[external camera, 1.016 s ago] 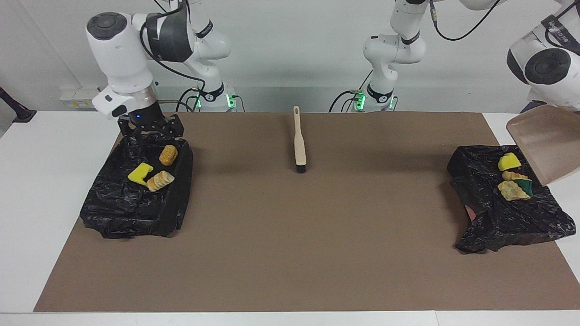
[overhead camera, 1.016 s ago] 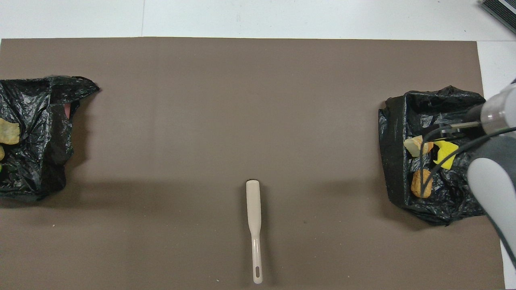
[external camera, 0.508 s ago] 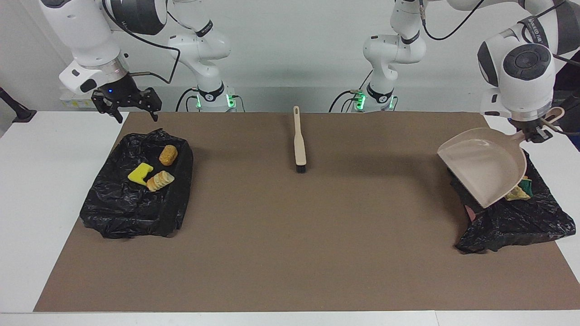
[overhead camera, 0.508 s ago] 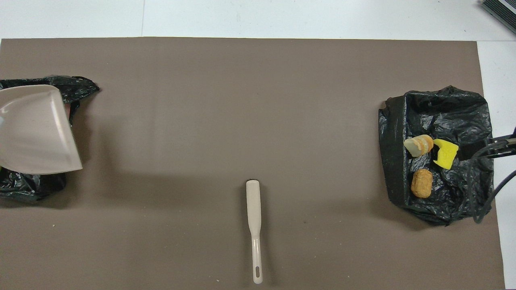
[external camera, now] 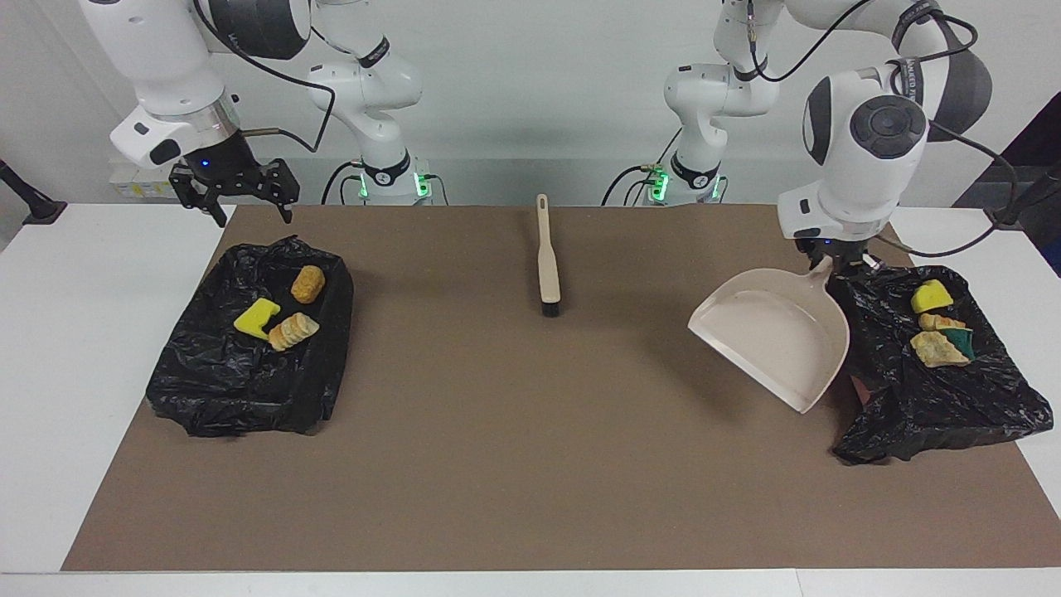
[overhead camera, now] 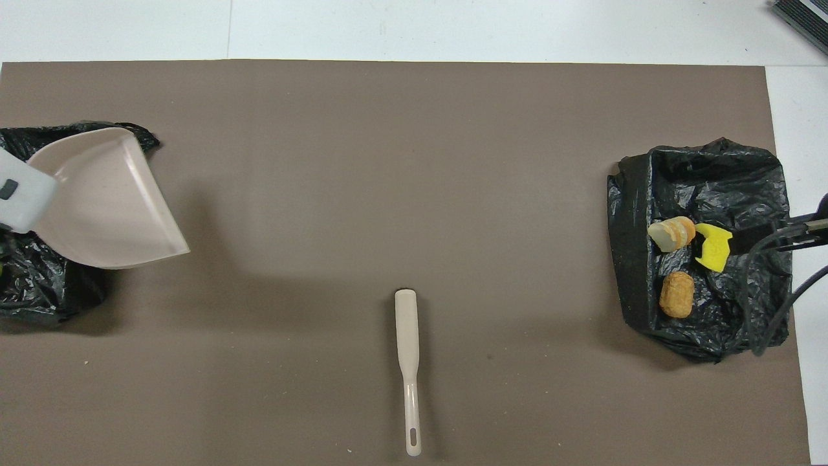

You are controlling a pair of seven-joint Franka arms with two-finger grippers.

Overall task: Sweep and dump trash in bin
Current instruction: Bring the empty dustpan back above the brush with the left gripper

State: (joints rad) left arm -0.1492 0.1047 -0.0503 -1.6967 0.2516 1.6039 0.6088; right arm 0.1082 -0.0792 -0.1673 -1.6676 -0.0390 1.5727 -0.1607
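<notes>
Operator, note: your left gripper (external camera: 831,259) is clamped on the beige dustpan (external camera: 771,336) handle, pan raised over mat beside bin bag (external camera: 937,390). Trash (external camera: 935,323) sits in that bag. Right gripper (external camera: 234,192), jaws apart, hovers above the other bag (external camera: 240,373). Brush (external camera: 547,257) lies mid-mat.

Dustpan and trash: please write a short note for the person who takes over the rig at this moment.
Left gripper: shut on the dustpan handle, pan empty, in the air beside the bin at the left arm's end.
Right gripper: open, empty, raised above the edge of the other bin.
Trash: four pieces in the left arm's bin, three pieces in the right arm's bin.
Brush lies mid-mat.
Done: no trash visible on the mat.
Left: probably only setting the dustpan down.
</notes>
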